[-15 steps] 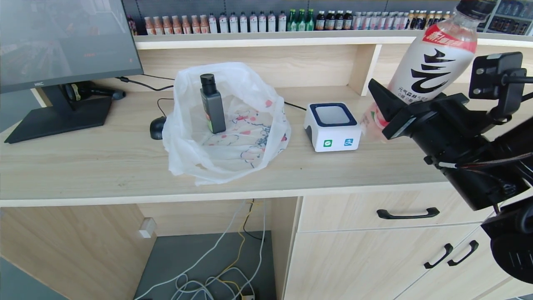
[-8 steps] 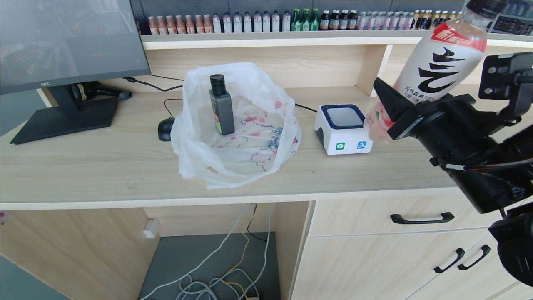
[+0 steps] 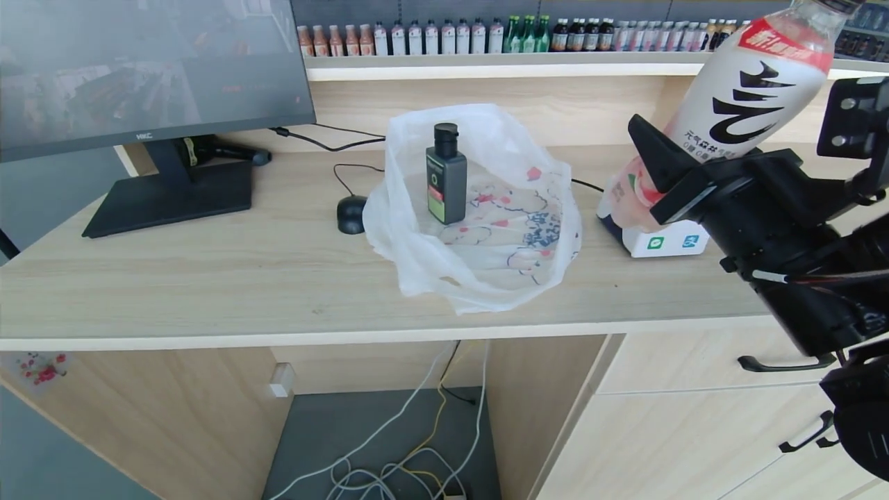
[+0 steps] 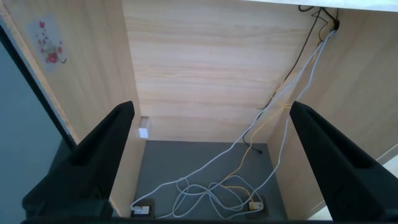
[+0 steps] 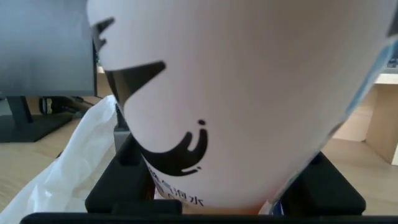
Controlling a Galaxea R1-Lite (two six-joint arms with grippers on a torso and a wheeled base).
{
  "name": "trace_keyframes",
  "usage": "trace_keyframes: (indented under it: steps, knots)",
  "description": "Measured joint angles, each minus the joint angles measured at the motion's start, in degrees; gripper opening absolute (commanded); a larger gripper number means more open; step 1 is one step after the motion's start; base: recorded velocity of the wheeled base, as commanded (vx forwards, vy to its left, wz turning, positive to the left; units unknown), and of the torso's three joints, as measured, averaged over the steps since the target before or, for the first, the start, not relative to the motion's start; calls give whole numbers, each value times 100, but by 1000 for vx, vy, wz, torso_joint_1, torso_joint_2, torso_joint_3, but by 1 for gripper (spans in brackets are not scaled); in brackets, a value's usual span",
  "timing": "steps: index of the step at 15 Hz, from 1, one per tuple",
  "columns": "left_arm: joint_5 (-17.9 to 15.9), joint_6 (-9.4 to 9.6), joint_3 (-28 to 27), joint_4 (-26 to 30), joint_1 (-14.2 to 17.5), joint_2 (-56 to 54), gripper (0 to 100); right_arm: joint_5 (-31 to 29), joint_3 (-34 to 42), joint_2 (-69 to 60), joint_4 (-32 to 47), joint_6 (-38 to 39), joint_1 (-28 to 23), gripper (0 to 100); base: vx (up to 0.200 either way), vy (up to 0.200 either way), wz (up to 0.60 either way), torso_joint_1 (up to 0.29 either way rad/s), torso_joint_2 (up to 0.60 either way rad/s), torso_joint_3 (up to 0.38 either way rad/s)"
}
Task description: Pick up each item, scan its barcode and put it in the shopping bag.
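My right gripper point(image 3: 661, 184) is shut on the lower end of a white drink bottle point(image 3: 746, 90) with a red band, held tilted above the counter's right side. The bottle's base hangs over the white barcode scanner point(image 3: 668, 241) and hides most of it. The same bottle point(image 5: 236, 93) looms close in the right wrist view. A thin white shopping bag point(image 3: 417, 257) lies open mid-counter with a dark flip-cap bottle point(image 3: 446, 177) upright inside. My left gripper point(image 4: 211, 155) is open below the counter, its fingers point(image 4: 93, 155) wide apart with nothing between them.
A monitor point(image 3: 139, 69) on a black stand fills the counter's left, with a handheld scanner point(image 3: 222, 149) behind it and a black mouse point(image 3: 351, 213) beside the bag. Drink bottles point(image 3: 486, 35) line the back shelf. Cables point(image 4: 236, 180) hang under the counter; drawers point(image 3: 785, 362) sit at right.
The head camera has swung, so counter things sit farther right in the picture. The held bottle now covers most of the scanner, which earlier stood fully visible to its left.
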Motion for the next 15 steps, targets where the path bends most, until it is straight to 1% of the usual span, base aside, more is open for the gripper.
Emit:
trace_keyframes:
  steps: [3,5,8,10,15]
  knots:
    - [0,5,0,2,-7,0,100,-27,-39,46,-2,-33,165,0,0,0,0,0,0,0]
    - [-2,7,0,-2,0,0,100,-11,-72,96,28,-39,156,0,0,0,0,0,0,0]
    - [0,7,0,0,-7,0,100,-11,-571,284,143,-99,179,0,0,0,0,0,0,0]
    - [-2,10,0,-2,0,0,100,13,-857,477,364,-118,182,0,0,0,0,0,0,0]
    - [-5,5,0,-2,0,0,100,0,-1292,636,1059,-121,256,0,0,0,0,0,0,0]
